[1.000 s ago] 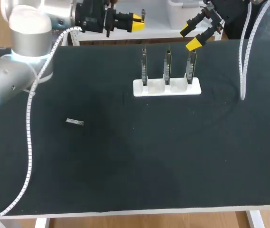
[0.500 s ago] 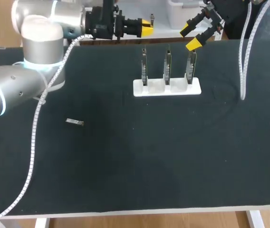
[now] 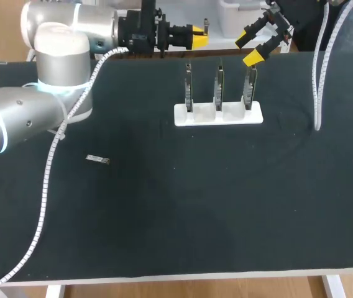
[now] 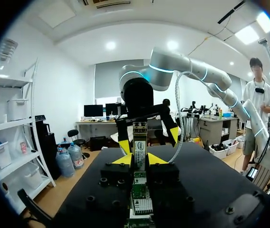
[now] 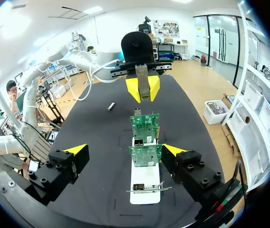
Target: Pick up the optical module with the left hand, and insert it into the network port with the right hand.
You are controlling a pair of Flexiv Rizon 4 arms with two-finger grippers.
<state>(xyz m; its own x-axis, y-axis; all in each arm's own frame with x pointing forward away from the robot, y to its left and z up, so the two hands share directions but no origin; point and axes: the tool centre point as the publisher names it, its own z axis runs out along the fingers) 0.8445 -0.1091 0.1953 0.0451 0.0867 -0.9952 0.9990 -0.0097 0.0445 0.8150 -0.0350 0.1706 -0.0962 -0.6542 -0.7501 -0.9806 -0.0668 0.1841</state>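
At the bench's far edge, the left end effector (image 3: pixel 198 36) is clamped on the optical module (image 4: pixel 139 142). The right end effector (image 3: pixel 248 48) stands apart, empty. Handover appears pending; next, the right must grip the module squarely, then address the network port boards (image 3: pixel 218 87).

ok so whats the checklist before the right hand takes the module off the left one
1. Optical module clamped between the left gripper fingers: ok.
2. Right gripper open to receive it: ok.
3. Grippers facing each other with a gap between them: ok.
4. Three boards upright in the white holder: ok.
5. Target network port free and aligned: cannot tell.
6. Small loose part on the table, far from the holder: ok.
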